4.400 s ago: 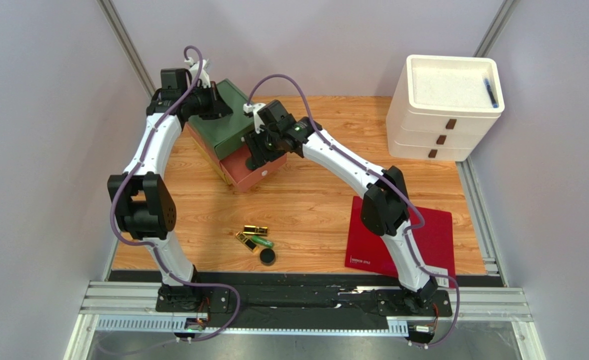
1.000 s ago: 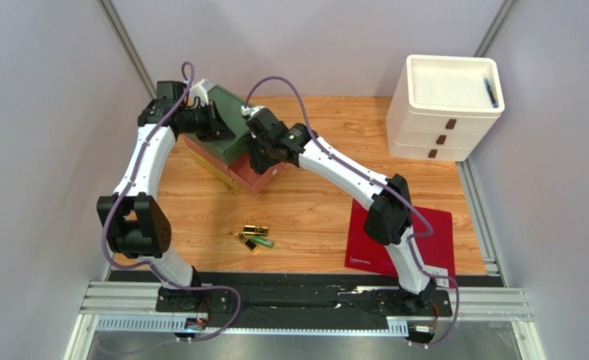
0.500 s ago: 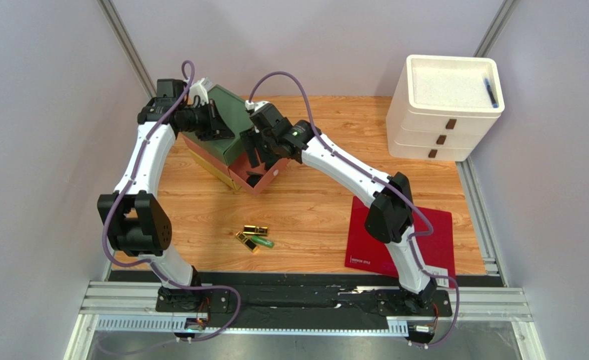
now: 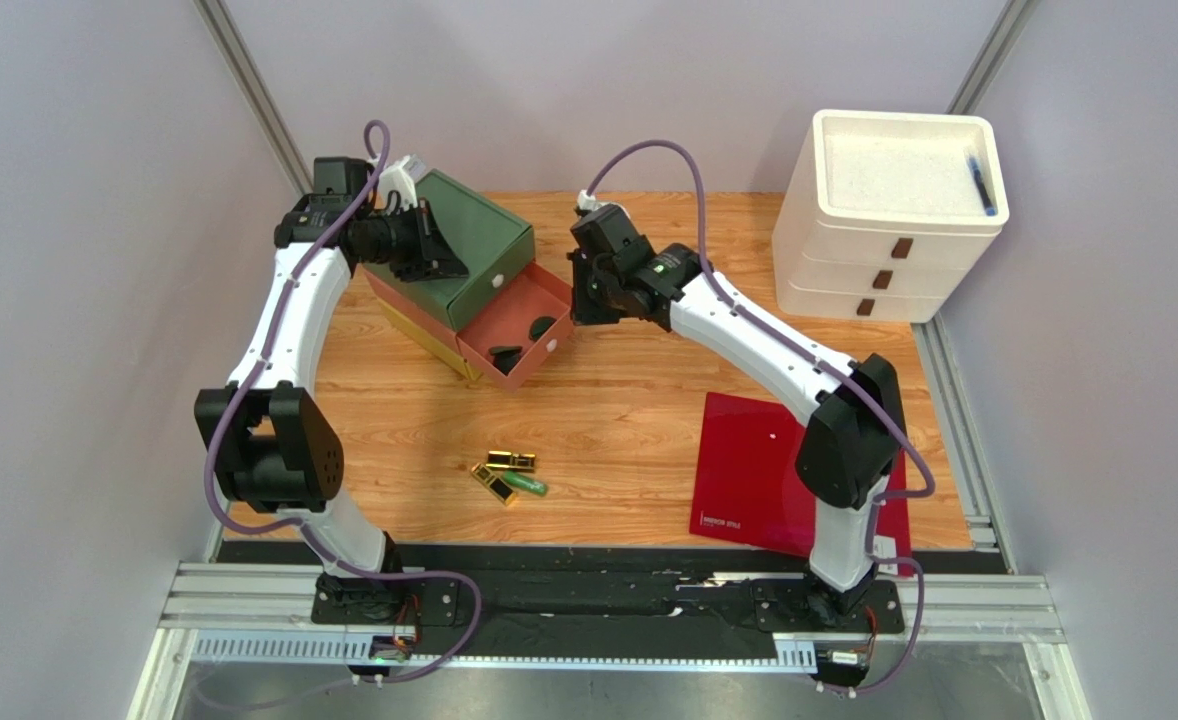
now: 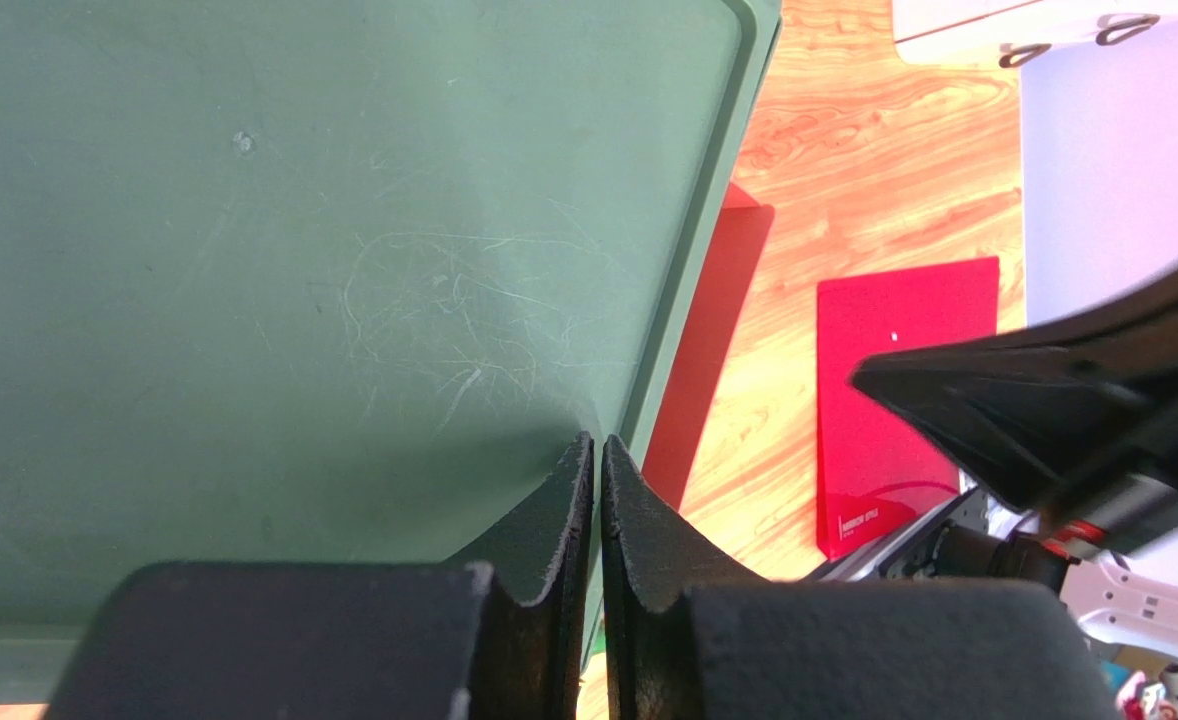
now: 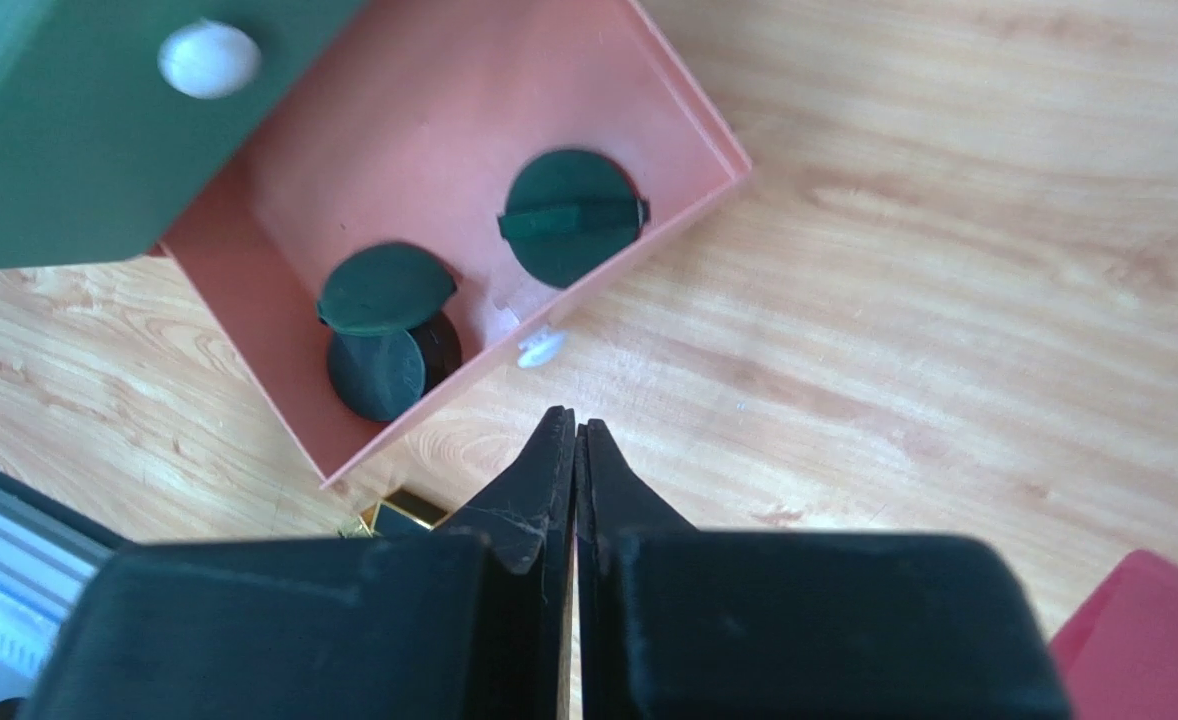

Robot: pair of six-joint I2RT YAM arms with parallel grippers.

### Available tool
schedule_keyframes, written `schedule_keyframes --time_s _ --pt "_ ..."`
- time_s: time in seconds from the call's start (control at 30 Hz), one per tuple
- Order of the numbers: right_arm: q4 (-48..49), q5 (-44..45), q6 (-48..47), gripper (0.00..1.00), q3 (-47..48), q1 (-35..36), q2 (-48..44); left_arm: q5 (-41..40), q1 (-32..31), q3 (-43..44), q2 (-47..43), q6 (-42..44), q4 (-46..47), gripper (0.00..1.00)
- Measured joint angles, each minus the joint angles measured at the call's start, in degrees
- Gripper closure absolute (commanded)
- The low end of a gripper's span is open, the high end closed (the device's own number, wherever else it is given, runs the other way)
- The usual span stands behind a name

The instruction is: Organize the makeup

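Note:
The makeup is split between two places. Three dark green round compacts [image 6: 573,218] [image 6: 385,288] [image 6: 374,375] lie in the open pink drawer [image 4: 478,348]. Two gold lipstick tubes [image 4: 510,459] [image 4: 489,480] and a green tube [image 4: 525,485] lie on the table nearer the arms. My right gripper [image 4: 579,309] [image 6: 574,426] hovers just right of the drawer's white knob [image 6: 538,348], shut with nothing in it. At the left side of the green drawer box [image 4: 468,248], my left gripper [image 4: 425,243] [image 5: 598,447] is shut and empty at the box's top.
A flat red sheet [image 4: 768,465] lies at the front right, beside the right arm. A white stack of drawers [image 4: 884,210] stands at the back right with a blue pen [image 4: 980,183] on top. A yellow drawer [image 4: 427,336] sits under the green one.
My right gripper has drawn back to the right, off the pink drawer, and shut. The drawer now shows its compacts. The left arm has held still.

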Motion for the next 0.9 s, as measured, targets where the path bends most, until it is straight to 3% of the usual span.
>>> schedule_keyframes --time_s 0.53,0.9 --pt "-2.0 -11.6 4.8 1.0 8.2 0.1 16.9 -0.1 0.0 0.0 0.0 0.1 -0.1 0.9" --pt "11.1 -19.5 13.0 0.98 15.7 -0.5 22.5 -0.1 0.0 0.3 0.3 0.6 -0.5 0.9"
